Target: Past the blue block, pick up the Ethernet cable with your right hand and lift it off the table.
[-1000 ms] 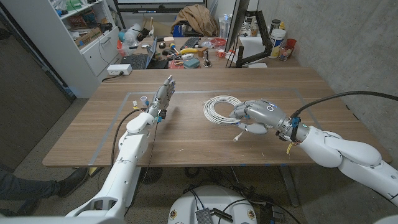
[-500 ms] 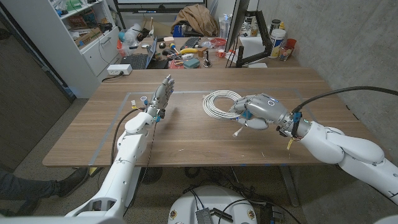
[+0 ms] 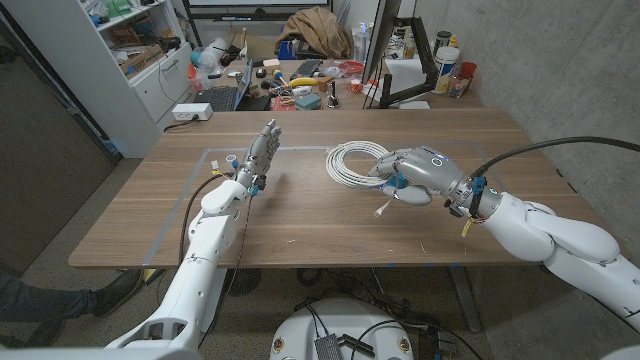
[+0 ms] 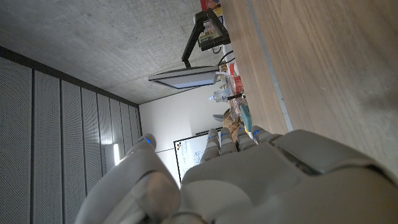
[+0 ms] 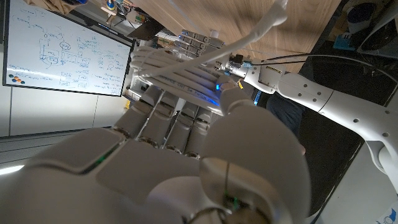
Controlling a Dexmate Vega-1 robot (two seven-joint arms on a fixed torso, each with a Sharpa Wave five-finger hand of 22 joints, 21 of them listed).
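Observation:
A white Ethernet cable [image 3: 352, 160], wound into a coil, is gripped at its right side by my right hand [image 3: 415, 176] over the middle right of the wooden table [image 3: 300, 215]. The coil tilts up and looks raised off the wood, with a loose end [image 3: 383, 209] dangling below the hand. In the right wrist view the cable strands [image 5: 180, 65] cross my curled fingers [image 5: 163, 124]. My left hand [image 3: 262, 152] stands upright over the table's left middle, fingers straight and holding nothing; its palm [image 4: 249, 180] shows in the left wrist view.
A pale tape outline [image 3: 190, 195] marks the tabletop. A black stand [image 3: 400, 95] sits at the far edge. Behind it is a cluttered bench [image 3: 290, 80], with white shelving [image 3: 150, 60] at the left. A person's shoe [image 3: 110, 290] is on the floor at the left.
My right hand has moved a little farther from me and upward with the cable coil in its grip, so the coil has tilted and risen. The left hand has not moved.

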